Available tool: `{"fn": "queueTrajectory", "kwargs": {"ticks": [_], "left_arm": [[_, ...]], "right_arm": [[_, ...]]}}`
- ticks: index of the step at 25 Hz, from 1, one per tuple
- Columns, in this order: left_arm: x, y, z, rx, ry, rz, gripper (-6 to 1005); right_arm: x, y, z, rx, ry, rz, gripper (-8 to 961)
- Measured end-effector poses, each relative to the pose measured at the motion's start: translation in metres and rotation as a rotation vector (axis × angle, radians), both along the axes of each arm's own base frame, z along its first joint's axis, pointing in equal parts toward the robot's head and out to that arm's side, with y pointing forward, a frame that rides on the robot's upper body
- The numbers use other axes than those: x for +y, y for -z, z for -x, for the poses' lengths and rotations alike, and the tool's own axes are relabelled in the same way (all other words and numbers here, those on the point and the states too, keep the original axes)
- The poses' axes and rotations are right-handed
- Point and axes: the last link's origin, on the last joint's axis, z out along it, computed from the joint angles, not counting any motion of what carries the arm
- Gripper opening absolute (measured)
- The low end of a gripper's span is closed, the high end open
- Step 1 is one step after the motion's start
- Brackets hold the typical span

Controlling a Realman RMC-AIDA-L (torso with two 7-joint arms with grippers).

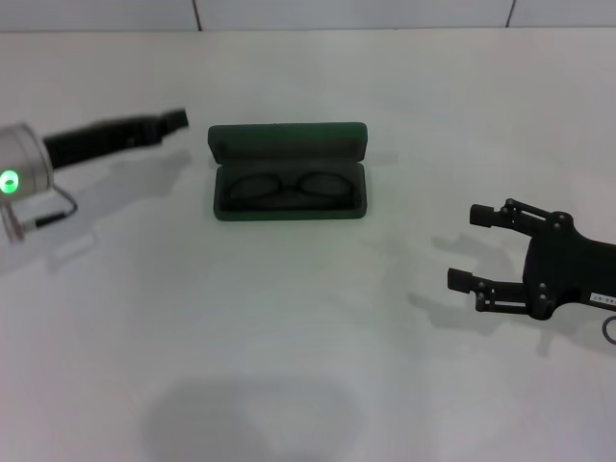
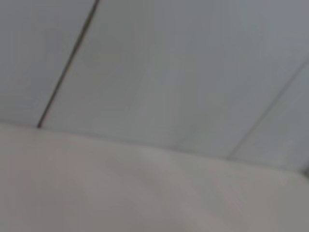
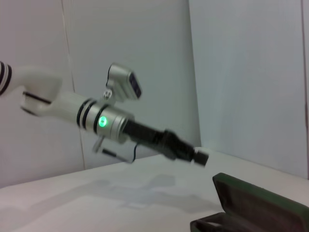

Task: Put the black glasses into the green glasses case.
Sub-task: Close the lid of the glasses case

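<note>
Sitting open at the desk's [image 1: 308, 366] centre-back, the green glasses case [image 1: 289, 171] has its lid tipped up toward the far side. The black glasses [image 1: 287, 187] lie inside the lower tray, lenses side by side, frame running along the case's length, fully within the rim. The right tool [image 1: 463, 248] hovers off to the right of the case, nearer the robot, well apart from it; its two black fingers [image 1: 489, 215] are spread wide and point toward the left, nothing between them. The left tool [image 1: 176, 118] sits to the left of the case, near the lid's left corner but not touching it; its tip reads as a narrow black stub in the head view, and it is pressed together. A green light glows on the left arm's silver wrist section [image 1: 17, 173]. The right wrist view shows the left arm [image 3: 111, 121] reaching in above the desk, tip just beside the raised lid [image 3: 260, 193]. The left wrist view shows only desk surface and wall panels.
</note>
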Motion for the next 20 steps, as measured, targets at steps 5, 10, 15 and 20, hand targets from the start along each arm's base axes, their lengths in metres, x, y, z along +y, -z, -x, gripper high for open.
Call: {"fn": "queueTrajectory", "kwargs": {"ticks": [5,10,15,20], "left_arm": [[0.026,-0.013,-0.036,0.032,-0.099,-0.015,-1],[0.050,0.006,-0.080,0.191,-0.166,-0.117,-1],[0.056,0.039,-0.104,0.239,-0.171,-0.173,-1],[0.060,0.064,-0.107,0.247,-0.174,-0.163,-1]], "right_arm": [[0.003,0.001,0.001,-0.006,0.004,-0.007,872],[0.003,0.000,0.000,-0.009,0.009,-0.012,872],[0.005,-0.001,0.000,-0.014,0.005,-0.019,872],[0.005,-0.001,0.000,-0.015,0.007,-0.022,872]]}}
